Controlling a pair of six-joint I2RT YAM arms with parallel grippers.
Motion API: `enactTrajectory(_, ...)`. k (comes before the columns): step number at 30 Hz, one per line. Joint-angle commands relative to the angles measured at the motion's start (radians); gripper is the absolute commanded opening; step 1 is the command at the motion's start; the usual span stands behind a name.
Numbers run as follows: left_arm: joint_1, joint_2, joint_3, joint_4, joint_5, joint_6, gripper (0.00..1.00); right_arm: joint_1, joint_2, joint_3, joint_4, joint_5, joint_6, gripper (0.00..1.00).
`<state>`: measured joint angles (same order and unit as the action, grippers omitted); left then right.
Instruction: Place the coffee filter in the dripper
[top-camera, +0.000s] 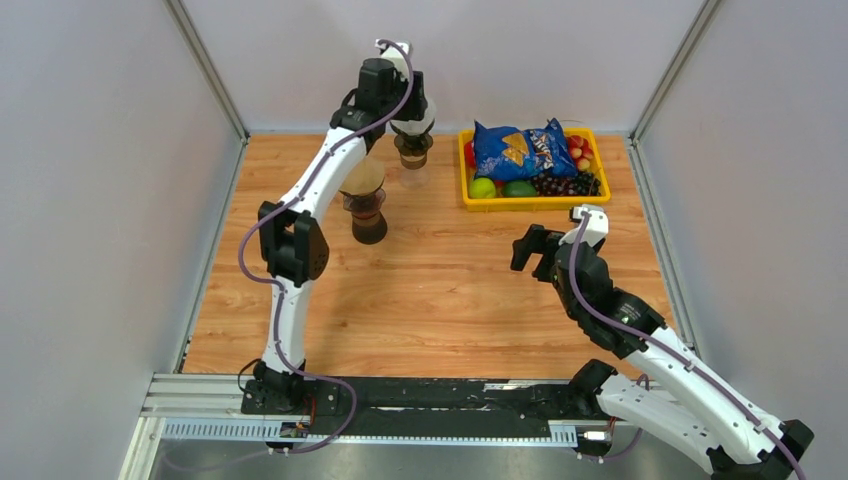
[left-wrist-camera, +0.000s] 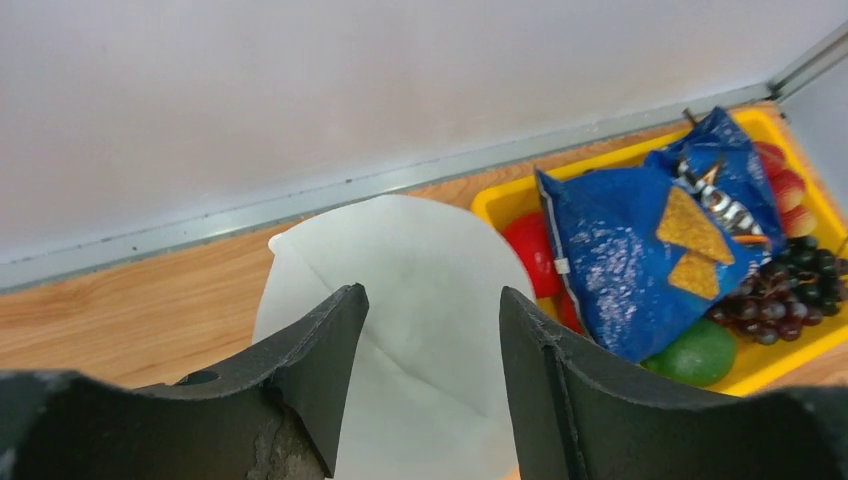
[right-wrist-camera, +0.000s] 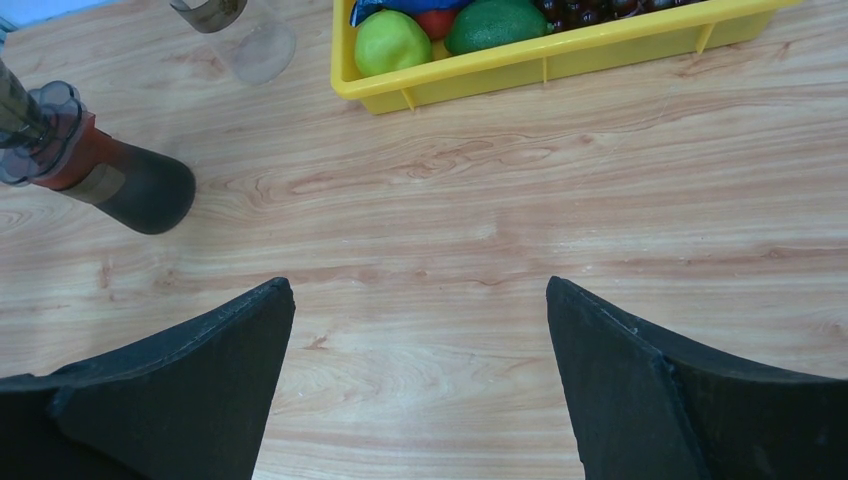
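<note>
Left wrist camera is showing the left claw (left-wrist-camera: 430, 300) parted, with the white coffee filter (left-wrist-camera: 400, 235) spreading beneath both fingers at the back of the counter (top-camera: 450, 300). From above, the filter is seemingly resting in the mouth of the brown dripper (top-camera: 412, 150). Seating is likely the step underway; the next move is calling for a straight lift without dragging the paper. Right claw (right-wrist-camera: 420, 300) is hanging spread wide, empty.

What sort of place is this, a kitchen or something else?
Probably a robot test booth, not a kitchen: plain walls box in a wooden table, two robot arms are bolted to a metal rail, and a yellow tray of snacks and a coffee dripper look like practice props.
</note>
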<state>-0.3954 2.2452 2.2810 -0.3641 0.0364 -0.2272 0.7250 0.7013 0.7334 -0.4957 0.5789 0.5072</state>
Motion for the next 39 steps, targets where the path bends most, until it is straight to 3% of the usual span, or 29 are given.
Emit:
enactTrajectory(1,-0.013,-0.147,0.056,0.01,0.005,0.026,0.62,-0.001,-0.025,0.007,0.029,0.019,-0.001,1.0)
enactTrajectory(4,-0.015,-0.193,0.049,0.0,0.014,0.025,0.67,-0.001,-0.042,0.009,0.03,0.028,0.003,1.0)
enactTrajectory(9,-0.015,-0.336,-0.028,-0.015,-0.022,0.039,0.98,-0.001,-0.044,0.012,0.03,0.081,0.014,1.0)
enactTrajectory(13,-0.013,-0.539,-0.227,0.009,-0.11,0.061,1.0,-0.001,-0.029,0.016,0.03,0.113,0.036,1.0)
enactTrajectory(17,0.015,-0.8,-0.544,0.076,-0.252,0.055,1.0,-0.001,-0.014,0.007,0.03,0.16,0.047,1.0)
enactTrajectory(20,0.051,-0.965,-0.827,0.129,-0.386,0.008,1.0,-0.001,0.003,-0.004,0.03,0.195,0.056,1.0)
enactTrajectory(24,0.127,-1.141,-1.057,0.059,-0.504,-0.117,1.0,-0.001,0.029,-0.015,0.032,0.226,0.074,1.0)
enactTrajectory(27,0.146,-1.256,-1.202,-0.037,-0.694,-0.249,1.0,-0.002,0.053,-0.021,0.031,0.254,0.083,1.0)
enactTrajectory(29,0.149,-1.336,-1.3,-0.069,-0.745,-0.329,1.0,-0.001,0.069,-0.027,0.032,0.262,0.08,1.0)
enactTrajectory(33,0.175,-1.472,-1.453,-0.063,-0.775,-0.416,1.0,-0.001,0.1,-0.038,0.032,0.266,0.089,1.0)
enactTrajectory(39,0.23,-1.503,-1.507,-0.084,-0.761,-0.438,1.0,-0.001,0.099,-0.058,0.034,0.271,0.135,1.0)
